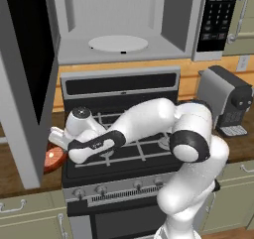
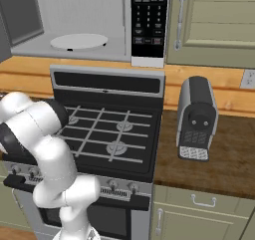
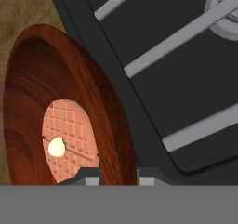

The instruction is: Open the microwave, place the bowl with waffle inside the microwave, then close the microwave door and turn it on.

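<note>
The microwave hangs above the stove with the microwave door swung wide open to the left, so its white turntable is bare to view. Over the wooden counter left of the stove hangs the reddish-brown bowl, with the waffle lying in it. My gripper holds the bowl's stove-side rim, one fingertip inside and one outside, both close against the rim wall. The bowl is tilted and lifted off the counter.
The black gas stove with grey grates lies directly beside the bowl. A grey coffee machine stands on the counter to the right. The open door overhangs the counter on the left. The black keypad is at the microwave's right.
</note>
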Motion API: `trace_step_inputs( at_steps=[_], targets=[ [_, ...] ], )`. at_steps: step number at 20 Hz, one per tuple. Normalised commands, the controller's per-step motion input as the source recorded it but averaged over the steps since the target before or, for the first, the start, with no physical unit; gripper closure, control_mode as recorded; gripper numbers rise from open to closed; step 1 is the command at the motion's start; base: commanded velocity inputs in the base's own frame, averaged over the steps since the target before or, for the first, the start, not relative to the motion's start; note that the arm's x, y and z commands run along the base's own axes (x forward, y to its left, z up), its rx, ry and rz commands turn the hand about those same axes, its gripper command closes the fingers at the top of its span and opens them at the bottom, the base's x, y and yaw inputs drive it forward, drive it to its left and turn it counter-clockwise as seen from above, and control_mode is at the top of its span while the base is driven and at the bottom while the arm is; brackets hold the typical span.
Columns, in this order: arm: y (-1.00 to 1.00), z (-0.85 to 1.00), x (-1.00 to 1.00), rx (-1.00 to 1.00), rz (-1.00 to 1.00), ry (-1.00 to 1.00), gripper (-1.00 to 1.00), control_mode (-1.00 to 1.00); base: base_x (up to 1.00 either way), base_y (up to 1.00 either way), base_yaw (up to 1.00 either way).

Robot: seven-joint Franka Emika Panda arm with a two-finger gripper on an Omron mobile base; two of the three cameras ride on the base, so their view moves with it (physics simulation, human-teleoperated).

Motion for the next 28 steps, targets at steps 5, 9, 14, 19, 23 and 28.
trace_step_inputs(
  at_steps=[5,9,14,19,23,28],
  targets=[
    [-0.35,0.77,-0.30,0.02,-0.18,-0.13,1.00,-1.00,0.00,0.00,0.00],
    [-0.33,0.90,-0.35,0.05,-0.18,-0.18,1.00,-1.00,0.00,0.00,0.00],
    [-0.56,0.92,-0.44,0.01,-0.17,-0.06,1.00,-1.00,0.00,0.00,0.00],
    [-0.68,0.84,-0.53,0.02,-0.17,-0.02,1.00,-1.00,0.00,0.00,0.00],
    [-0.64,0.83,-0.65,0.04,-0.11,-0.04,1.00,-1.00,0.00,0.00,0.00],
    [-0.70,0.80,-0.62,0.08,-0.09,-0.05,1.00,-1.00,0.00,0.00,0.00]
  ],
)
